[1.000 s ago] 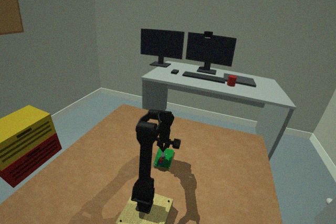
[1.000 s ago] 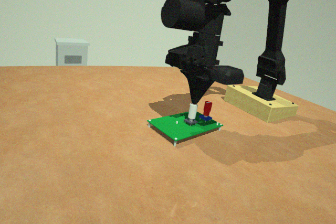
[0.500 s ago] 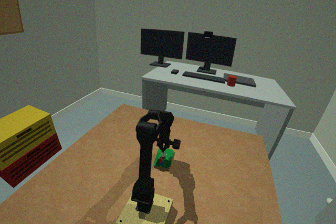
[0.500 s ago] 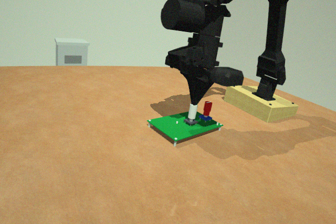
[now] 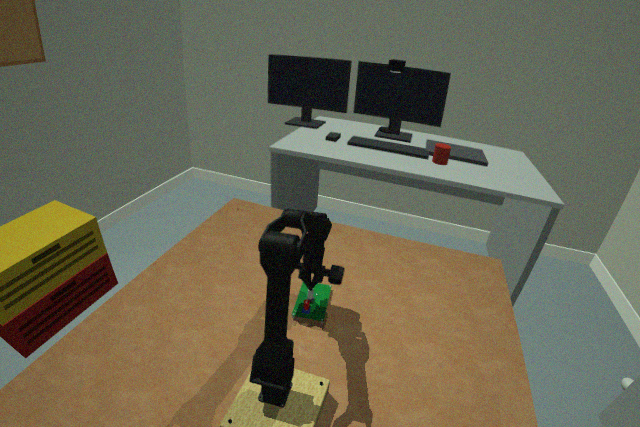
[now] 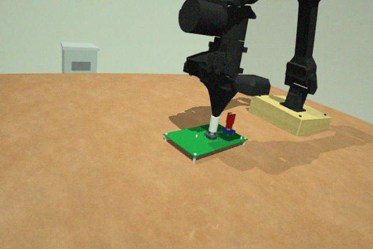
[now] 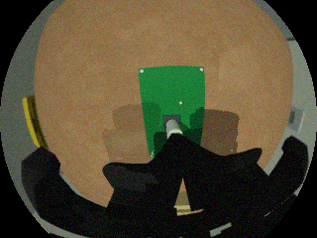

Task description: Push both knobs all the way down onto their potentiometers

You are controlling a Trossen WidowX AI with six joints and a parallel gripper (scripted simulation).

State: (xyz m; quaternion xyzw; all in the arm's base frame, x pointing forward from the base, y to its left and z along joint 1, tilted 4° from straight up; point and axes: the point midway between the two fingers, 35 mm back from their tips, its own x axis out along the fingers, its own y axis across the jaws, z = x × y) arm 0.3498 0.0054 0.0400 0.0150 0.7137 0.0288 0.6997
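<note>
The green circuit board (image 5: 324, 291) (image 6: 183, 139) (image 7: 158, 91) stands on short legs. A white knob (image 6: 214, 124) (image 7: 173, 128) stands upright over the dark grey potentiometer (image 6: 211, 135) (image 7: 171, 118). A red knob (image 5: 307, 304) (image 6: 229, 120) stands over the blue potentiometer (image 6: 228, 130), on the side nearer the arm's base; the gripper hides it in the wrist view. Both potentiometers are on the board. Any gap under either knob is too small to judge surely. My gripper (image 6: 215, 116) (image 7: 174, 136) is shut and empty, its tips at the top of the white knob, seemingly touching it.
The arm's wooden base block (image 5: 310, 386) (image 6: 274, 116) is on the brown table (image 5: 439, 334) (image 6: 90, 179), behind the red knob as the exterior camera sees it. A desk (image 5: 310, 145) with two monitors and a red mug (image 5: 441, 154) stands beyond the table.
</note>
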